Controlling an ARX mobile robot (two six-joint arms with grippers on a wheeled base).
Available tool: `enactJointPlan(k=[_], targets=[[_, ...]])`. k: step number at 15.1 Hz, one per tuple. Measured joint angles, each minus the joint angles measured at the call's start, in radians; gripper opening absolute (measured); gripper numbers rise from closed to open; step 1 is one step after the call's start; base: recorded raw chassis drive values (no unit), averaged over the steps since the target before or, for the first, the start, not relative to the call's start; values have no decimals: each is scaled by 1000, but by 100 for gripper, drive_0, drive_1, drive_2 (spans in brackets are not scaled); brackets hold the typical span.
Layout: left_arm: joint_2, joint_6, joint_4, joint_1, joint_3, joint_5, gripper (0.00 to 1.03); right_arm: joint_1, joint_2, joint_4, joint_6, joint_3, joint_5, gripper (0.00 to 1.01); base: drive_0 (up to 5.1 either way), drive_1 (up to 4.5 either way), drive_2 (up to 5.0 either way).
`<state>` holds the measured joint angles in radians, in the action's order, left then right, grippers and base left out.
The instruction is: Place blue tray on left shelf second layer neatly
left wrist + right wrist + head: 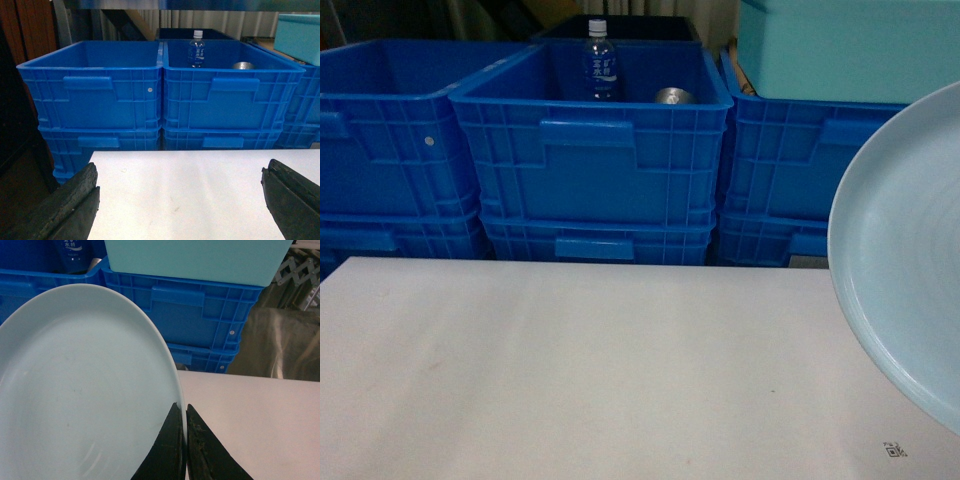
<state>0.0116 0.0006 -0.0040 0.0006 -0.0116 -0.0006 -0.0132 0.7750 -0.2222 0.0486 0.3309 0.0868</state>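
The pale sky-blue tray [910, 270] hangs tilted on edge above the right side of the white table [570, 370]. In the right wrist view the blue tray [80, 390] fills the left half, and my right gripper [183, 412] is shut on its rim, one finger on each face. My left gripper [180, 185] stands open above the table's left part, with nothing between its fingertips [85, 182]. The left shelf second layer is out of view.
Stacked dark-blue ribbed crates [590, 150] line the far edge of the table. The middle crate holds a water bottle [600, 62] and a metal can [673, 96]. A big teal box [840, 50] sits on the right crates.
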Motion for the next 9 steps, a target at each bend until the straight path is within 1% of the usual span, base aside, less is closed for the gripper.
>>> enactJointPlan(k=[2, 3, 5, 6, 9], targets=[[0, 0, 0, 0, 0, 0, 98, -3, 0, -13, -13, -2, 3, 2, 0, 0, 0], [0, 0, 0, 0, 0, 0, 98, -17, 4, -19, -26, -2, 19, 2, 0, 0, 0], [0, 0, 0, 0, 0, 0, 98, -46, 16, -45, -72, -8, 19, 2, 0, 0, 0], [0, 0, 0, 0, 0, 0, 98, -46, 16, -46, -83, -9, 19, 2, 0, 0, 0], [0, 0, 0, 0, 0, 0, 98, -46, 16, -45, -83, -9, 19, 2, 0, 0, 0]])
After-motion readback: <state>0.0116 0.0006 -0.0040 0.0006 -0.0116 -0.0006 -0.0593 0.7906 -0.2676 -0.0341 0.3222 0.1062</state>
